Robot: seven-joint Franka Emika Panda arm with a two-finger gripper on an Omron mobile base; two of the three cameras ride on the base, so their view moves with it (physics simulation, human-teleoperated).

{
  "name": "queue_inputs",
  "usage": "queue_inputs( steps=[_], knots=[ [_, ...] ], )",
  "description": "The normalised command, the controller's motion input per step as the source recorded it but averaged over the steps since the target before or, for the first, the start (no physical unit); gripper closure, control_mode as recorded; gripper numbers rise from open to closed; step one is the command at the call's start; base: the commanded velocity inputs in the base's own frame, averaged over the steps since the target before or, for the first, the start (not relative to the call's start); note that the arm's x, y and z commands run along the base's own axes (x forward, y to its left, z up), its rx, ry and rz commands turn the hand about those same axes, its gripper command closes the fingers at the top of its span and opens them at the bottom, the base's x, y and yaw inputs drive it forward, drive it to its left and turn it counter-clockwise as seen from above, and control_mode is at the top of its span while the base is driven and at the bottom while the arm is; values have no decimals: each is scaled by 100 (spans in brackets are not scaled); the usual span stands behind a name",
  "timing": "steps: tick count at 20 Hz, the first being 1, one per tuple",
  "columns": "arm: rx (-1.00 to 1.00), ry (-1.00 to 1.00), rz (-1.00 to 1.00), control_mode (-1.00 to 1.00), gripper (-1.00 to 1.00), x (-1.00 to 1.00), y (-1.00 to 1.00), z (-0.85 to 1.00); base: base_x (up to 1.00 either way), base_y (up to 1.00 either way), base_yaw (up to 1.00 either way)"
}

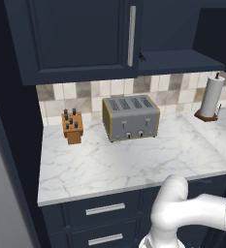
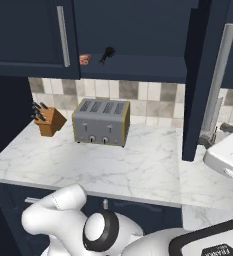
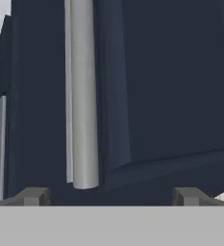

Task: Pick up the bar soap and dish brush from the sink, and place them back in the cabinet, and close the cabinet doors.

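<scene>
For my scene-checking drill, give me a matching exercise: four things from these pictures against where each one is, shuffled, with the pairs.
Things:
1. bar soap
2. toaster
3. knife block
4. paper towel roll

Places:
A. at the counter's far right end
B. on the open cabinet's shelf, beside the dish brush
C. on the counter, left of the toaster
D. mid-counter, against the tiled wall

Pairs: 1-B, 2-D, 3-C, 4-A

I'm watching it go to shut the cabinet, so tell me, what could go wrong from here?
The gripper is open and close to the right door, with the handle left of centre; a push may slip off. The bar soap and dish brush sit well back from the shelf's front edge, so even a hard swing is unlikely to clip them. The left door looks nearly shut, but may still need checking.
</scene>
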Motion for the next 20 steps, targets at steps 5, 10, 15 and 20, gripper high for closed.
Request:
queue_inputs(
  steps=[5, 10, 15, 20],
  knots=[
    [0, 0, 3, -100, -100, 28, 35, 0, 0, 0, 0],
    [0, 0, 5, -100, -100, 7, 41, -1, 0, 0, 0],
    [0, 0, 4, -100, -100, 6, 45, 0, 0, 0, 0],
    [0, 0, 3, -100, -100, 10, 43, 0, 0, 0, 0]
  ],
)
